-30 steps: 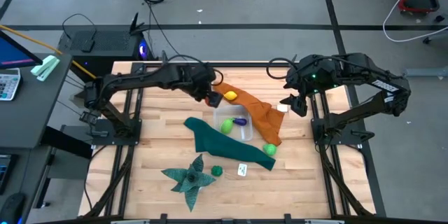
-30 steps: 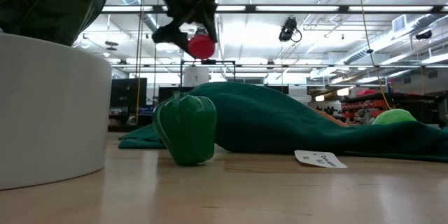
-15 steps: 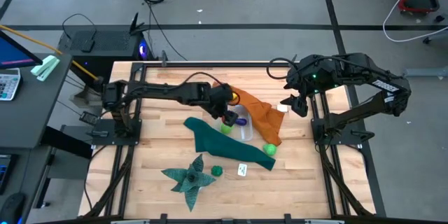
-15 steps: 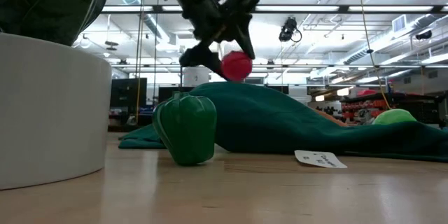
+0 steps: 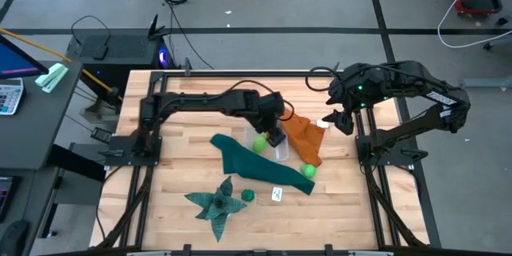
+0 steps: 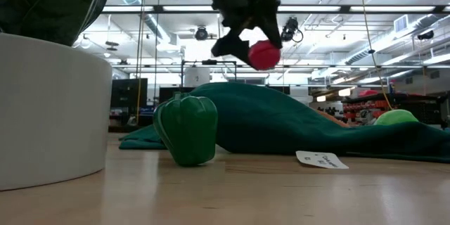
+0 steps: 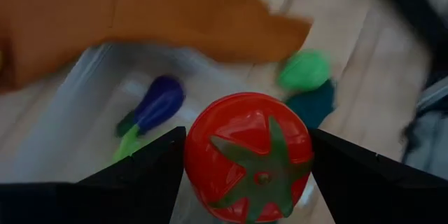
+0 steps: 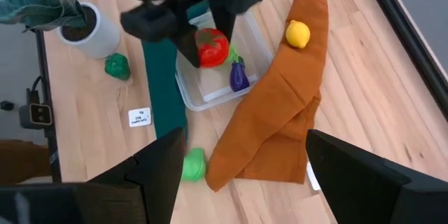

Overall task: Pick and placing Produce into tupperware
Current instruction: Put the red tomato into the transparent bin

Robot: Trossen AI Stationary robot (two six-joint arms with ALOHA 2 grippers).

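Observation:
My left gripper [image 5: 275, 133] is shut on a red tomato [image 7: 248, 157] and hangs above the clear tupperware [image 8: 207, 92]. The box holds a purple eggplant [image 7: 159, 103] and a light green piece [image 5: 260, 142]. A yellow lemon [image 8: 297, 33] lies on the orange cloth [image 8: 280, 105]. A light green fruit [image 5: 308, 170] rests at the teal cloth's [image 5: 248, 160] right end. A dark green pepper [image 6: 186, 128] stands on the bare wood. My right gripper [image 5: 336, 120] waits open, high at the table's right, with nothing between its fingers. My left gripper pinches the tomato by two opposite sides [image 7: 192, 161] between its two fingers. The fingers [image 7: 150, 171] slant down at it from above and from the table's left. The tomato hangs clear above the box [image 6: 264, 55], its green leafy top turned toward the wrist.
A potted star-shaped plant [image 5: 216, 204] in a white pot [image 6: 49, 105] stands near the front edge, with a small white card [image 5: 278, 194] to its right. The teal cloth lies stretched out beside the box, and the orange cloth runs from the box toward the far right.
My left gripper has carried the tomato toward the table's right and a little nearer, from over the orange cloth's far end to above the box. It has sunk slightly and rolled a little, staying shut on the tomato.

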